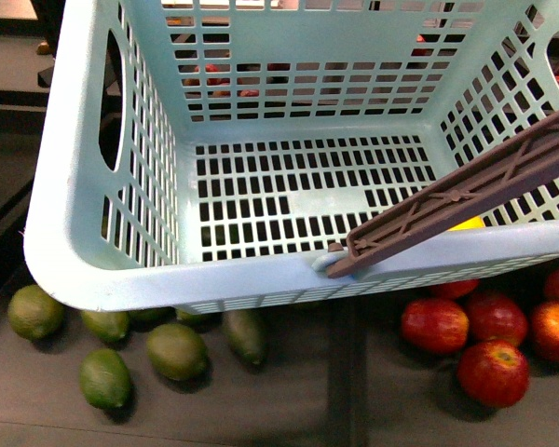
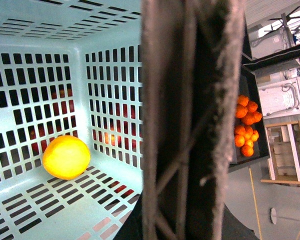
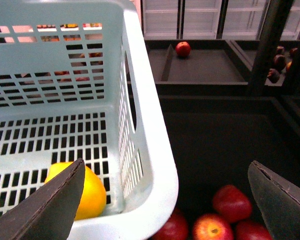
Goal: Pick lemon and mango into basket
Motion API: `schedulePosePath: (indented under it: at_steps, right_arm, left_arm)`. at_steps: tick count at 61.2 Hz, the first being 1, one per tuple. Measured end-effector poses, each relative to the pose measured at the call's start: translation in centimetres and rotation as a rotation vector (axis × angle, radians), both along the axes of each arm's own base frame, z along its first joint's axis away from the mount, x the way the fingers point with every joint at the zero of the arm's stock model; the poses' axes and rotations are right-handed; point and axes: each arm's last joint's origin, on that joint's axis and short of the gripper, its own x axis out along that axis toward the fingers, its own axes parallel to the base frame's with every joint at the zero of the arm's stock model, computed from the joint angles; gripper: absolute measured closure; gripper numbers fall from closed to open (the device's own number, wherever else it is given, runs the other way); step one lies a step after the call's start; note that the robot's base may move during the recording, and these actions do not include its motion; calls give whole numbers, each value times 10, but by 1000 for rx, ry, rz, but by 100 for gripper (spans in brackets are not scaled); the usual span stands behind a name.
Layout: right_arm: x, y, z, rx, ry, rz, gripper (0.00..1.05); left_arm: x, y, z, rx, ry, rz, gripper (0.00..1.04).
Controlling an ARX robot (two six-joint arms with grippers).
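Observation:
The light turquoise basket (image 1: pixel 121 279) fills the front view, hanging above the fruit trays. Its brown ribbed handle (image 1: pixel 466 191) slants up to the right. My left gripper (image 2: pixel 185 225) is shut on that handle (image 2: pixel 190 120), which fills the middle of the left wrist view. The yellow lemon (image 2: pixel 66 157) lies on the basket floor in a corner; it also shows in the front view (image 1: pixel 468 223) behind the handle. My right gripper (image 3: pixel 162 200) is open and empty above the basket's corner rim (image 3: pixel 155 165), one finger (image 3: pixel 40 210) over the lemon (image 3: pixel 90 192). I cannot pick out a mango.
Several green oval fruits (image 1: pixel 177 349) lie on the dark tray under the basket's left side. Red apples (image 1: pixel 494 372) lie under its right side and show in the right wrist view (image 3: pixel 230 202). Oranges (image 2: pixel 247 125) sit in a far tray. A divider (image 1: pixel 347 372) separates the trays.

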Motion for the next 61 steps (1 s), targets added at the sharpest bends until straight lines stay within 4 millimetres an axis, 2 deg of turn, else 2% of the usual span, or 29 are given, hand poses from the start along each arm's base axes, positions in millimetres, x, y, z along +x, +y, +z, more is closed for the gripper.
schedulePosePath:
  at_steps: [61]
  right_arm:
    - [0,0,0,0,-2,-1,9]
  left_arm:
    - [0,1,0,1,-1,3,100]
